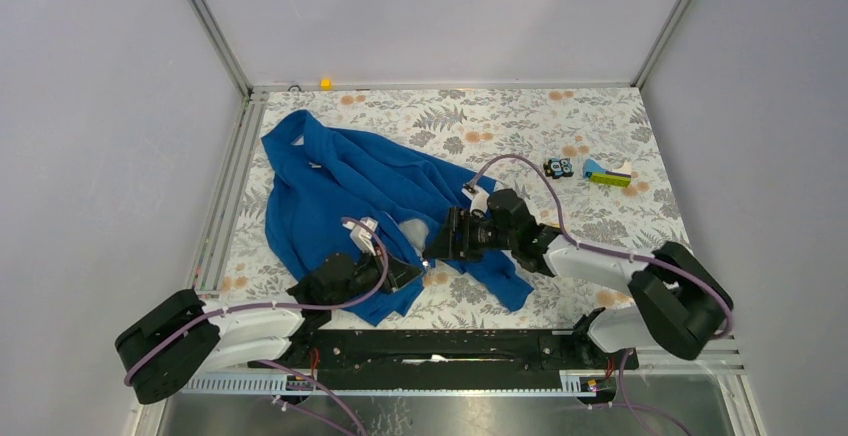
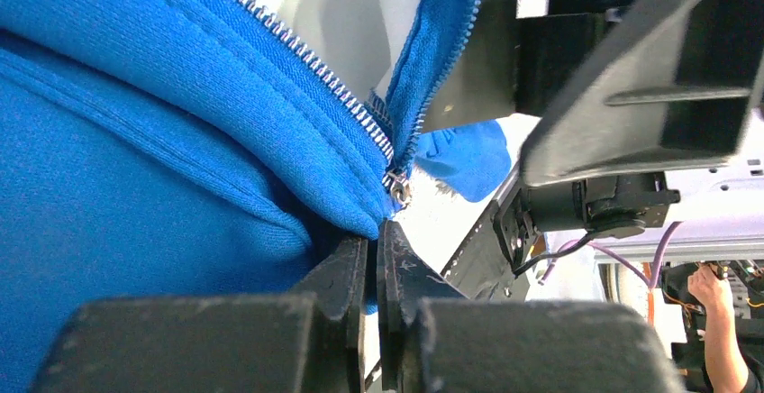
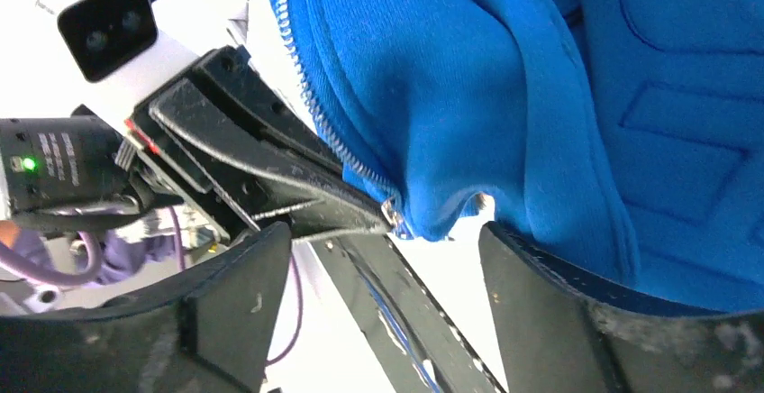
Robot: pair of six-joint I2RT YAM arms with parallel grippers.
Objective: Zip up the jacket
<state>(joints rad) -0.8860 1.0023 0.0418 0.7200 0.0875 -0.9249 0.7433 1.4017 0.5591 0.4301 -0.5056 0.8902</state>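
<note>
The blue jacket [image 1: 340, 191] lies spread on the table, front open, white lining showing near its bottom hem. My left gripper [image 1: 408, 272] is shut on the hem edge just below the zipper's lower end; in the left wrist view [image 2: 372, 235] the fingers pinch blue fabric, with the silvery zipper slider [image 2: 397, 187] right above them. My right gripper [image 1: 445, 240] is open and faces the left one. In the right wrist view [image 3: 387, 244] its jaws stand wide apart around the hem corner and the slider [image 3: 393, 213], touching neither. The jacket [image 3: 541, 95] fills the upper right there.
A small dark toy [image 1: 558, 167] and a yellow-green and blue object [image 1: 608, 176] lie at the back right of the floral table [image 1: 600, 126]. A small yellow item [image 1: 325, 83] sits on the back rail. The frame wall runs along the left.
</note>
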